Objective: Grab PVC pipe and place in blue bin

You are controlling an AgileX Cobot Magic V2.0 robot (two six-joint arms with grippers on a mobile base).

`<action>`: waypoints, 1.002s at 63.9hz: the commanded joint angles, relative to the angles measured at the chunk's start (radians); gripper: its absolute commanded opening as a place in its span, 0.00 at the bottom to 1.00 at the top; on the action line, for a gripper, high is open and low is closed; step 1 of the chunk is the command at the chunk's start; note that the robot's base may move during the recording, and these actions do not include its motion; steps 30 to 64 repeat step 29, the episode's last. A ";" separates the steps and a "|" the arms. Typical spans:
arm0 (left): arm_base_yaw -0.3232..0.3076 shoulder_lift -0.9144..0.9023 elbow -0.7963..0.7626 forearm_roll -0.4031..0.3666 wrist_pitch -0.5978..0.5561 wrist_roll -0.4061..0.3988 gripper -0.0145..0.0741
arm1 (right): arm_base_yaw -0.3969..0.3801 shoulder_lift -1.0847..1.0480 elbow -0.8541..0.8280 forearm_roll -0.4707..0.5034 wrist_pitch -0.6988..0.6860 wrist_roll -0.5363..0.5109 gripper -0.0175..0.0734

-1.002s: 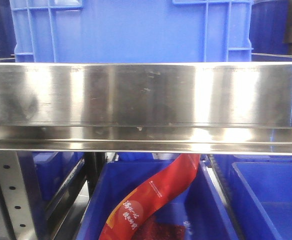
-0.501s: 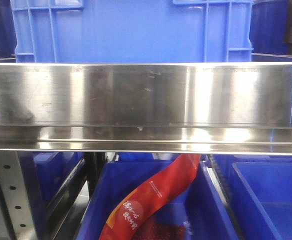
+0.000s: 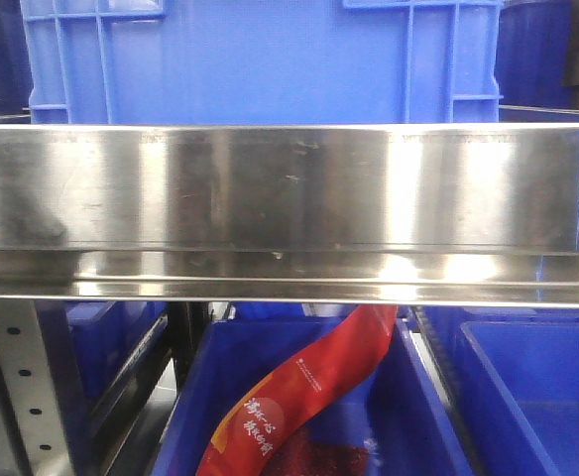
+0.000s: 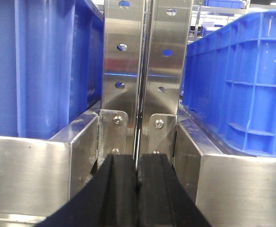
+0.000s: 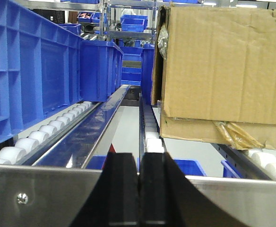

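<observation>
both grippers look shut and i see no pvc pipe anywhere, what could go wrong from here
1. The left gripper sits shut, facing the steel upright; pushing forward may hit it.
2. The right gripper is shut near the steel rail and cardboard box; a sideways swing might clip them.
3. No pipe visible; reaching blind is risky.

I see brushed steel across the shelf rail (image 3: 289, 188), shiny with soft streaked reflections and small scuffs. The blue bin (image 3: 260, 59) above it is moulded plastic, smooth with a slight sheen. At lower centre a red pouch (image 3: 309, 392) looks glossy, like printed film. Both wrist views show matt black rubbery fingers (image 4: 121, 189) (image 5: 121, 189). At upper right of the right wrist view, a cardboard box (image 5: 223, 66) is dull, creased brown paperboard; the rollers (image 5: 20, 146) look smooth white plastic.
</observation>
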 commanded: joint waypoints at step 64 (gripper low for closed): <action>0.000 -0.006 -0.002 0.007 -0.026 -0.004 0.04 | -0.003 -0.003 0.002 -0.007 -0.014 0.001 0.01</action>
